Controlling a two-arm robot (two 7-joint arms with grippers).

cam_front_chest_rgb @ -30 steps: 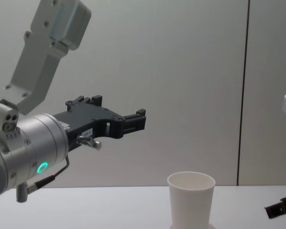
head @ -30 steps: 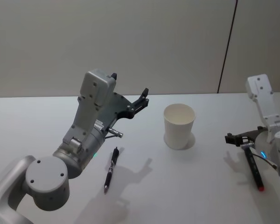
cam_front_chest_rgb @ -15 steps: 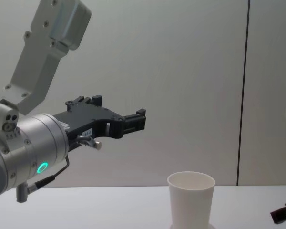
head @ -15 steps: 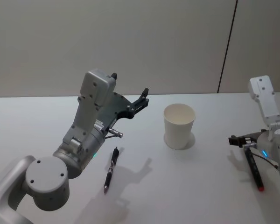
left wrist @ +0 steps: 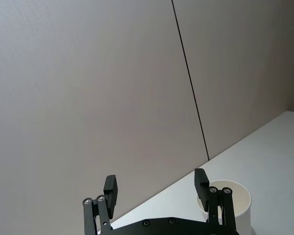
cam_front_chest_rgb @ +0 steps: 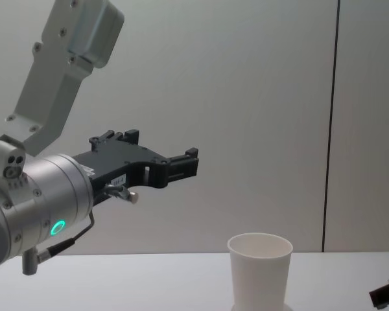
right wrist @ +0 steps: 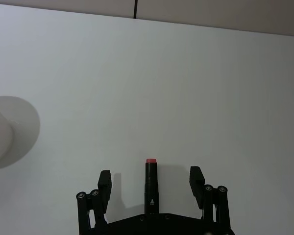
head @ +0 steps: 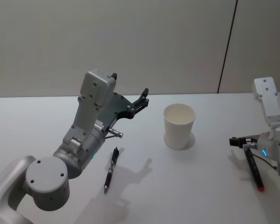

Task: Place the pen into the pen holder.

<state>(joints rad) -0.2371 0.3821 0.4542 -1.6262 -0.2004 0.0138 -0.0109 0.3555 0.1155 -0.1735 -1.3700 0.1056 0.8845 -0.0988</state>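
Note:
The pen holder, a white paper cup (head: 179, 126) (cam_front_chest_rgb: 260, 271), stands upright in the middle of the table. A black pen (head: 111, 169) lies on the table to its left. A second black pen with a red end (head: 254, 168) (right wrist: 151, 185) lies at the right. My right gripper (head: 238, 141) (right wrist: 150, 182) is open, low over that pen's far end, with a finger on either side and not closed on it. My left gripper (head: 142, 97) (left wrist: 157, 186) (cam_front_chest_rgb: 185, 165) hangs open and empty in the air, left of the cup and above its rim.
The white table (head: 196, 186) has open surface between the cup and both pens. A grey wall with a dark vertical seam (head: 227, 46) closes off the back. My left arm's large body (head: 84, 135) rises above the left pen.
My right gripper has drifted a little to the right, away from the cup, staying over the red-ended pen. The left arm, the cup and both pens are where they were.

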